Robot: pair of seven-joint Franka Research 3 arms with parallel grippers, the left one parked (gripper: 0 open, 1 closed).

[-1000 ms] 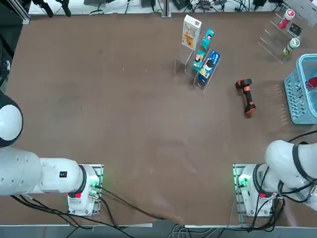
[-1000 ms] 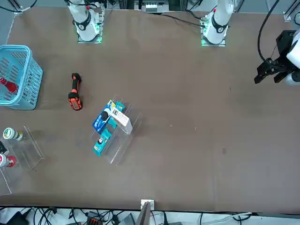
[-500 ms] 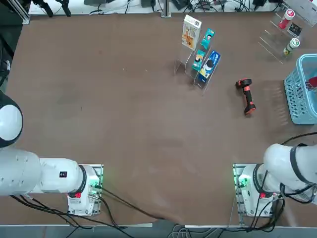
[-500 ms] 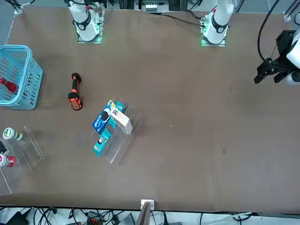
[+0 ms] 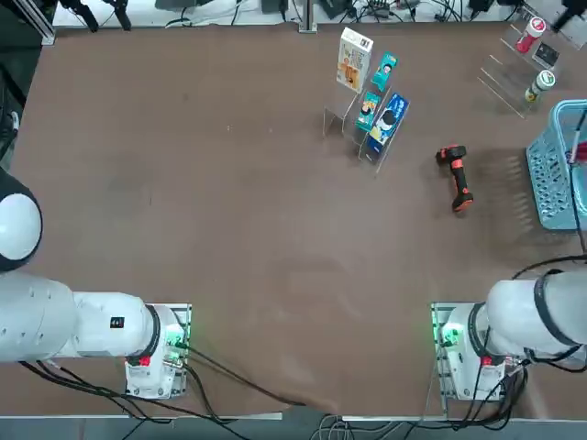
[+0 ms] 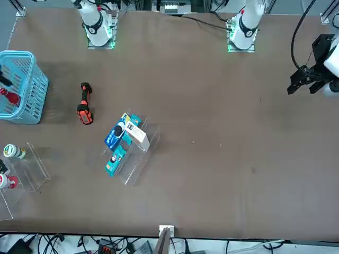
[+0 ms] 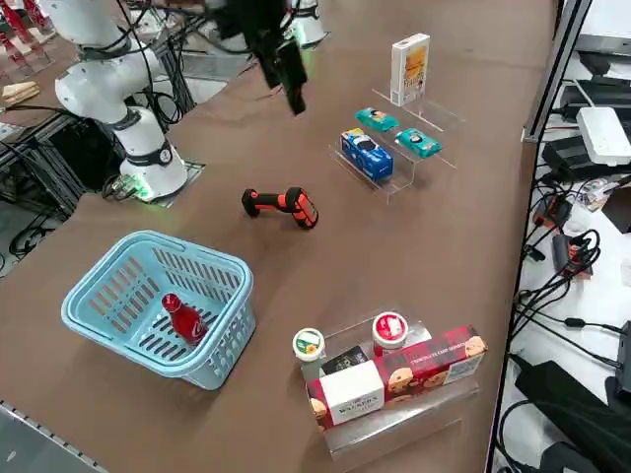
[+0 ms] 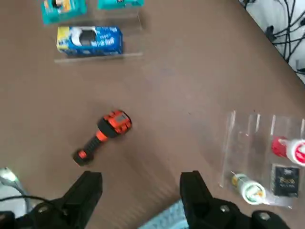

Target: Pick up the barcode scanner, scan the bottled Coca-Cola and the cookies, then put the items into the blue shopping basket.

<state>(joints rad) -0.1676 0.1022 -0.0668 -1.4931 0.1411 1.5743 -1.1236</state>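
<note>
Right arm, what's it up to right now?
Mid-task. The Coca-Cola bottle already lies in the blue shopping basket. The right claw hangs open and empty above the table, near the basket, with the barcode scanner lying on the table below it. The cookies box stands upright on its clear rack, not yet picked.

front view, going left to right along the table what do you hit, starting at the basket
blue shopping basket with the bottled Coca-Cola inside → barcode scanner → blue packet → white box. The right gripper hangs open above the table near the basket, seen from the wrist view.
</note>
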